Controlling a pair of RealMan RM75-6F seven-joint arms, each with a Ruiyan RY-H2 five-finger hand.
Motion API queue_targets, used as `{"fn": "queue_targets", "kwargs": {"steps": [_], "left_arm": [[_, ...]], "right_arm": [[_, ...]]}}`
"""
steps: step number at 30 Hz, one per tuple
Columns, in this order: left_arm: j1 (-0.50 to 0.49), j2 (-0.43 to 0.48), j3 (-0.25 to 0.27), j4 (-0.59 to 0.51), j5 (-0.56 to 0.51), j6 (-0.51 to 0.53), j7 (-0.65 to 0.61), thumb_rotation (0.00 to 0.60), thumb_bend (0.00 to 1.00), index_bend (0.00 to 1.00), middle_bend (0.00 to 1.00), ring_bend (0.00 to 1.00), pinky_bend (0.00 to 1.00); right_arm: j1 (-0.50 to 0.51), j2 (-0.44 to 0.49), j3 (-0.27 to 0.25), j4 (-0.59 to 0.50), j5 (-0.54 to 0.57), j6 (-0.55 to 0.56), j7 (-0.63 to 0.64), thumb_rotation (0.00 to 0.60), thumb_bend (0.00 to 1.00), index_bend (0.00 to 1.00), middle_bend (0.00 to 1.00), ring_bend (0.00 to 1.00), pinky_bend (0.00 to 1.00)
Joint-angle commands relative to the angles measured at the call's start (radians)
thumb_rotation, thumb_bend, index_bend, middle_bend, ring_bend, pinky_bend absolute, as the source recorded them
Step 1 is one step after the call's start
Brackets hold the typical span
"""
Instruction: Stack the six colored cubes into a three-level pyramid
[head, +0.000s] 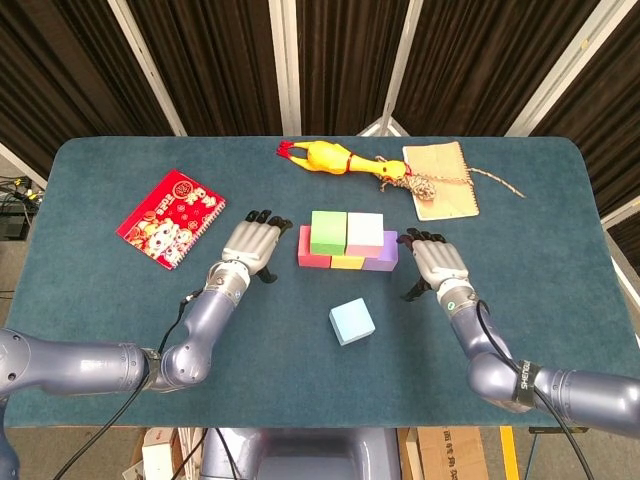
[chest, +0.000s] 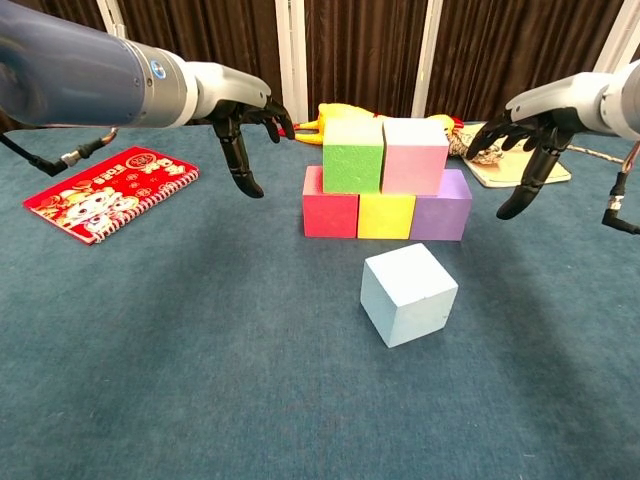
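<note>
The light blue cube (head: 352, 321) lies loose on the table in front of the 5-cube stack (head: 347, 241), nearer the right hand (head: 436, 262) than the left hand (head: 251, 244), both hands empty with fingers spread and flanking the stack.

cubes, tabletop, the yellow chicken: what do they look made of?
Cubes, e.g. the light blue cube: probably foam or painted wood; matte, flat colour, slightly soft edges, no gloss.
Tabletop: teal felt or short-pile carpet; fuzzy, mottled texture in the chest view.
Yellow chicken: likely rubber or soft vinyl; smooth with a slight sheen, moulded shape.
</note>
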Motion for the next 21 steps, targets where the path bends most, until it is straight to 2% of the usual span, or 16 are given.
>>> {"fn": "queue_targets", "kwargs": {"steps": [1, 21], "left_arm": [[-0.002, -0.006, 0.003, 0.007, -0.001, -0.002, 0.002, 0.600, 0.25, 0.16, 0.11, 0.02, 0.03], [-0.017, -0.072, -0.006, 0.060, 0.005, -0.001, 0.001, 0.600, 0.24, 0.16, 0.11, 0.02, 0.03]], "right_arm": [[0.002, -0.002, 0.000, 0.001, 0.001, -0.005, 0.004, 0.600, 0.15, 0.18, 0.07, 0.00, 0.00], [0.025, 0.005, -0.005, -0.019, -0.004, 0.000, 0.019, 0.600, 0.15, 0.18, 0.07, 0.00, 0.00]]}}
